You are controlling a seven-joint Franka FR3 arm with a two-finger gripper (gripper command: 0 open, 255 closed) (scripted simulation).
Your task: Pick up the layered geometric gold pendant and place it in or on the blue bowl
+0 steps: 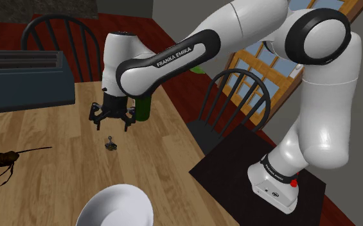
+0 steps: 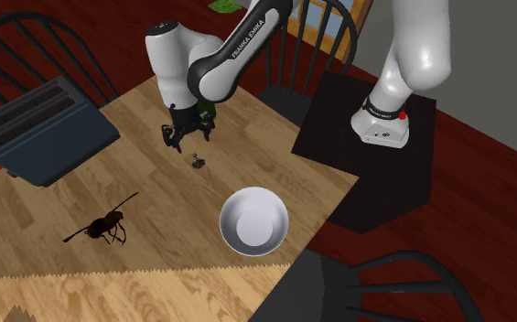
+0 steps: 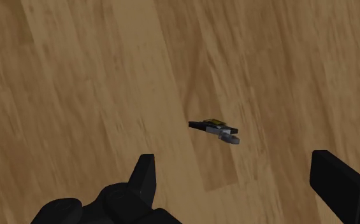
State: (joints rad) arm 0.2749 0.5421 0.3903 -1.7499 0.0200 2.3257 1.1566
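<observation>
worktop point(image 1: 167, 147): wood planks, covers the left and middle of the shoulder view; carries everything below.
arm point(image 1: 173, 58): white, reaches from the stand at lower right up and over to frame centre, wrist turned straight down, probably so the hand meets the flat-lying target from above.
toaster point(image 1: 26, 80): dark blue-grey box, upper left, far from the action.
chair point(image 1: 238, 103): dark spindle back, right of centre at the worktop's edge.
bowl point(image 1: 115, 205): drawn white-grey, not blue; bottom centre, upright with mouth open upward. Nothing in it. Well apart from the target, toward the frame's lower edge.
insect figure point(image 1: 0, 164): brown, left edge, lying flat.
bottle point(image 1: 143, 108): green, just behind the hand, standing.
gripper point(image 1: 112, 125): hovers above the worktop, centre frame. Fingers point(image 3: 143, 175) spread wide, gripping nothing; likely wide so they can straddle the target on descent.
pendant point(image 1: 111, 145): small, dark with a gold top, flat on the worktop just below the gripper, untouched. Seen from the wrist it lies ahead of the gap between the fingers. Thin and low, so I'd expect a grasp close to the wood.
</observation>
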